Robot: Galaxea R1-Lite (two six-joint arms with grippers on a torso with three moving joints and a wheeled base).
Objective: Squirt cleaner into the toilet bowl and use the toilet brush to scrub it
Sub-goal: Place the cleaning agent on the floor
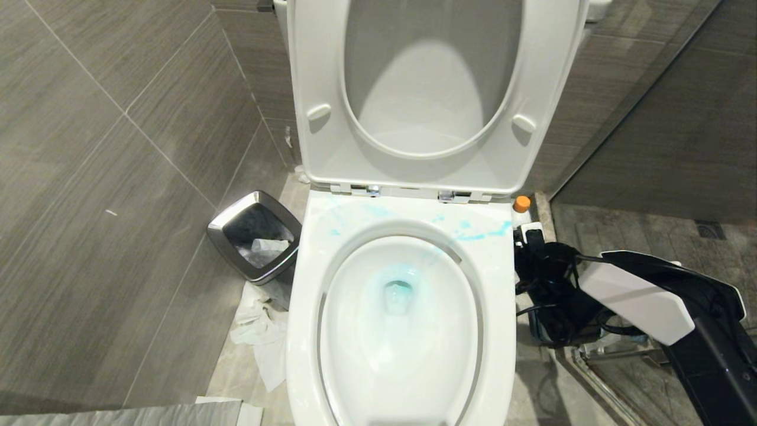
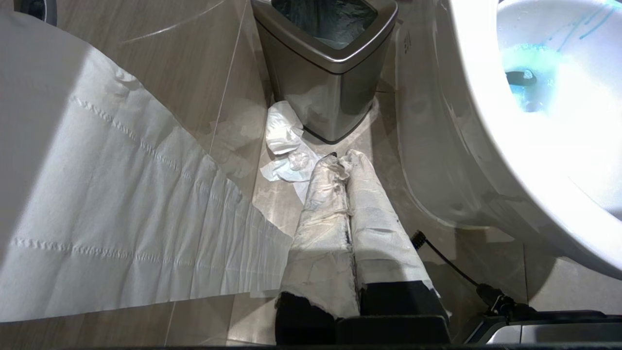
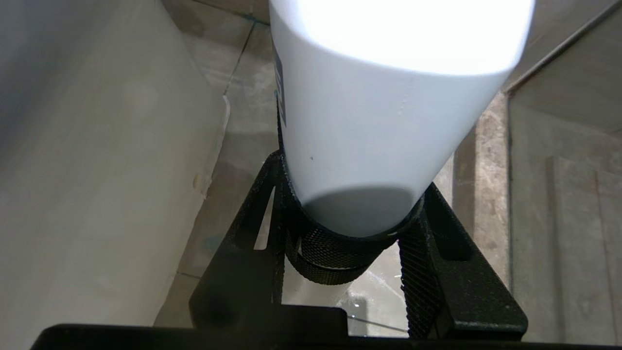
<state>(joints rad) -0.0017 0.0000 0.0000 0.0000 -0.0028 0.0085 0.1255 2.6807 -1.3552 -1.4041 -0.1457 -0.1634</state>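
Head view: glossy oval toilet bowl point(image 1: 502, 331), blue-streaked.

Occluded and Cropped Items

In the head view, the cleaner point(image 1: 521, 204) showed only its orange cap and a bit of its white body; the right arm hid the rest. The toilet bowl point(image 1: 307, 355) was cut by the lower edge. In the right wrist view, the bottle's top was cropped.

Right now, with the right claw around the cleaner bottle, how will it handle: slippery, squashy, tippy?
Probably slick: the cleaner bottle has a smooth glossy white wall, though the right claw's textured pads should help. Likely light and squeezable, being thin-looking plastic. Possibly tippy when set down: it looks tall and narrow, orange cap on top.
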